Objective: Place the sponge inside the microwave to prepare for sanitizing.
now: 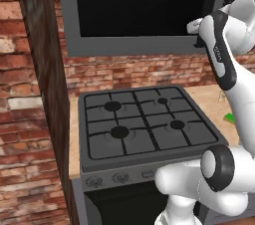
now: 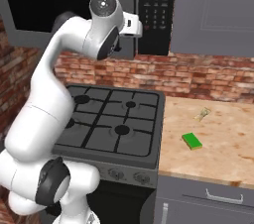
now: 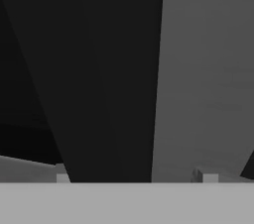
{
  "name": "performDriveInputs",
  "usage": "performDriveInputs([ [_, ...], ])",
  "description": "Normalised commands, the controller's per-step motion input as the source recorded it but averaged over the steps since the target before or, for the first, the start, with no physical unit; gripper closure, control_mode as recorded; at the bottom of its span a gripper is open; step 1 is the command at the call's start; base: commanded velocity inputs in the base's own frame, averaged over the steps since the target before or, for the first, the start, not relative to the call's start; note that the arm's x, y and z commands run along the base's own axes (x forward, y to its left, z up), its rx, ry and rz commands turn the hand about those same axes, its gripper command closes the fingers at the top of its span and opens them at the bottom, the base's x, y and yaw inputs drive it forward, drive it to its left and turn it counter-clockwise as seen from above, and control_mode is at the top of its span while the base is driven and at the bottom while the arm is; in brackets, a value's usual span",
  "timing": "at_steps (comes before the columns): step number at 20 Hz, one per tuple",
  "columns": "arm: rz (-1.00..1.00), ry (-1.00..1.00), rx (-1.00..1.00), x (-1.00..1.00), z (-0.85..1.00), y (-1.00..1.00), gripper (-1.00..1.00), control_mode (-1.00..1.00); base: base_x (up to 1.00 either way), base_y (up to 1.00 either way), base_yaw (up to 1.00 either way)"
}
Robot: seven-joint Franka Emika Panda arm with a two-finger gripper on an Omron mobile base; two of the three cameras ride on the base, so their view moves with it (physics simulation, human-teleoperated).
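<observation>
Brick-walled kitchen, wooden counter (image 2: pixel 218 139) at lower right of the right base view, black gas stove (image 2: pixel 111 124) beside it at centre. Nearest on that counter: the sponge (image 2: pixel 191 140), green face up, lying flat, long axis running diagonally from near-right to far-left, untouched. Just beyond it, a tiny pale clear object (image 2: pixel 202 114) near the wall. In the left base view, only a green sliver of the sponge (image 1: pixel 229 117) peeking past the white arm at right edge.

Farther and higher: the microwave (image 2: pixel 156 15) mounted above the stove, dark glass door apparently closed, keypad panel at upper centre. Gripper (image 2: pixel 133 26) raised at the door's right edge beside the keypad, arm folded upward with elbow low. Sponge therefore well below and to the right of the fingers, well apart. Finger opening: cannot tell, hand view too close to dark glass and grey frame. Likely step: opening the door before fetching the sponge.
</observation>
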Motion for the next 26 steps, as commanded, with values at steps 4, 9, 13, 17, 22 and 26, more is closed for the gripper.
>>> performDriveInputs([
  [4,-0.04,0.00,0.00,-0.38,0.00,0.47,1.00,-1.00,0.00,0.00,0.00],
  [9,-0.08,0.06,0.00,-0.40,0.01,0.44,1.00,-1.00,0.00,0.00,0.00],
  [13,-0.13,0.01,0.00,-0.45,0.00,0.45,1.00,-1.00,0.00,0.00,0.00],
  [17,-0.12,0.00,0.00,-0.45,0.00,0.42,1.00,-1.00,0.00,0.00,0.00],
  [22,-0.12,0.00,0.00,-0.48,0.00,0.43,1.00,-1.00,0.00,0.00,0.00],
  [26,-0.11,0.00,0.00,-0.48,0.00,0.44,1.00,-1.00,0.00,0.00,0.00],
])
